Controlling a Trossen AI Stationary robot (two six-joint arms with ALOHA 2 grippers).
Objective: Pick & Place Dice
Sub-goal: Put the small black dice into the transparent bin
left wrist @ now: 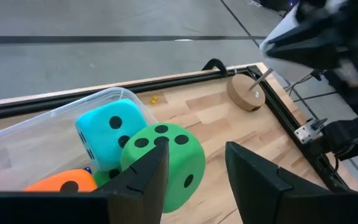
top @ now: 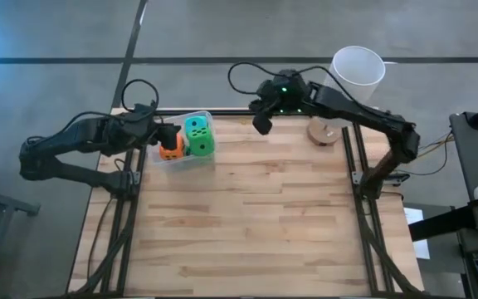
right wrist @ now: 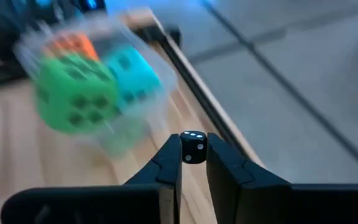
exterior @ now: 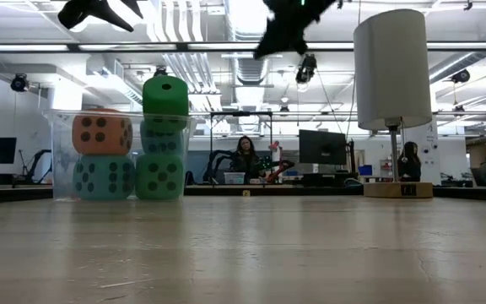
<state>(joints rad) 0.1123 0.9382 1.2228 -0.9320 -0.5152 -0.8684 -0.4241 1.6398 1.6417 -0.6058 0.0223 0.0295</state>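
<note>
A small black die with white pips sits pinched between the fingertips of the right gripper, as the right wrist view shows. In the high view that gripper hangs above the far edge of the table, just beside the clear plastic tub that stands at the table's far left.

The tub holds the big soft dice. In the low view an orange die rests on a teal die on the left side of the tub, and beside them a bright green die sits at the bottom with a pale teal die above it and another green die topping the stack, rising above the tub's rim. From above, a teal die, a green die and the orange die crowd the tub.

The left gripper hovers at the tub's left end, over the orange die; its wrist view shows its 2 fingers spread apart with nothing between them, above the green die and teal die.

A tall white cylinder on a round wooden base stands at the table's far right. In the low view, 3 people sit at desks with monitors in the room beyond.
</note>
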